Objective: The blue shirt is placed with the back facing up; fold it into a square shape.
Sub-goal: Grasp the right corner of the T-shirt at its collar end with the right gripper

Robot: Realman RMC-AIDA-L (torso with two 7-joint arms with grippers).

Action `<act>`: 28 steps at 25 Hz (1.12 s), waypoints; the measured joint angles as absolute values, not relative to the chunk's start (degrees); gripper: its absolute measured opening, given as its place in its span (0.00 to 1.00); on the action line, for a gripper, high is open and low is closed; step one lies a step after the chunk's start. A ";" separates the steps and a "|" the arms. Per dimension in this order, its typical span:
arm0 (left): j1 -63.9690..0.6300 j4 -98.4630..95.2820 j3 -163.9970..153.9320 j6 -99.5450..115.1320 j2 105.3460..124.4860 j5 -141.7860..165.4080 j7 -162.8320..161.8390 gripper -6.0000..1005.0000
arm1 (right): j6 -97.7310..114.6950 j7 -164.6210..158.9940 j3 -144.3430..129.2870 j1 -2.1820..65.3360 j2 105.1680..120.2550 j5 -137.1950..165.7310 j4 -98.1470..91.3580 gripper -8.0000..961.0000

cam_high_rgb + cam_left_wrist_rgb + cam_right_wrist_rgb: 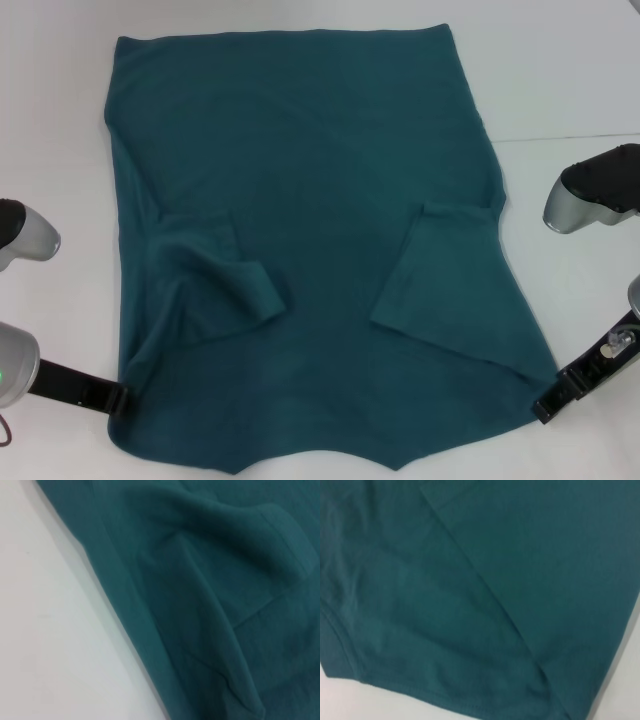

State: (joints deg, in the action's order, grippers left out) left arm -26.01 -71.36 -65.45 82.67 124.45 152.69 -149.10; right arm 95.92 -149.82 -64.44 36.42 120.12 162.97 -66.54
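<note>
The blue shirt [320, 200] lies spread flat on the white table [560, 80], plain side up and collar end nearest me. Both short sleeves are folded inward onto the body: one [225, 285] rumpled on the left, one [435, 275] flat on the right. My left gripper [112, 400] sits at the shirt's near left corner, touching its edge. My right gripper [546, 408] sits at the near right corner. The left wrist view shows the shirt's side edge and creased sleeve [210, 580]. The right wrist view is filled with a hemmed shirt corner [470, 580].
White tabletop surrounds the shirt on all sides. A seam in the table surface [570, 137] runs off to the right. The grey upper links of the left arm [25, 235] and right arm [590, 195] hang beside the shirt's edges.
</note>
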 joint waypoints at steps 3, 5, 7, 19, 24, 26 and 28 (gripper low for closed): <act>-26.00 -71.36 -65.47 82.69 124.45 152.73 -149.13 0.02 | 95.65 -150.26 -65.14 36.35 120.17 162.78 -66.95 0.87; -25.95 -71.36 -65.40 82.71 124.45 152.76 -149.13 0.02 | 95.64 -150.58 -65.28 36.40 120.17 162.84 -66.95 0.86; -25.90 -71.36 -65.33 82.71 124.45 152.76 -149.14 0.02 | 95.61 -151.09 -65.82 36.46 120.17 162.93 -66.94 0.82; -25.94 -71.22 -65.38 82.70 124.45 152.82 -149.14 0.02 | 94.54 -154.85 -73.06 36.29 120.14 163.12 -67.15 0.55; -25.92 -70.95 -65.30 82.70 124.45 152.84 -149.13 0.02 | 94.35 -155.47 -73.17 36.36 119.99 163.21 -67.22 0.54; -26.05 -70.70 -65.30 82.70 124.45 152.85 -149.12 0.02 | 94.28 -155.88 -73.19 36.39 119.94 163.28 -67.31 0.54; -26.16 -70.60 -65.33 82.70 124.45 152.85 -149.11 0.02 | 94.18 -156.09 -73.21 36.40 119.89 163.35 -67.49 0.54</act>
State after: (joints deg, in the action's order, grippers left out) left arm -26.16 -70.60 -65.33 82.70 124.45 152.85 -149.11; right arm 94.18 -156.09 -73.21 36.40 119.89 163.35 -67.49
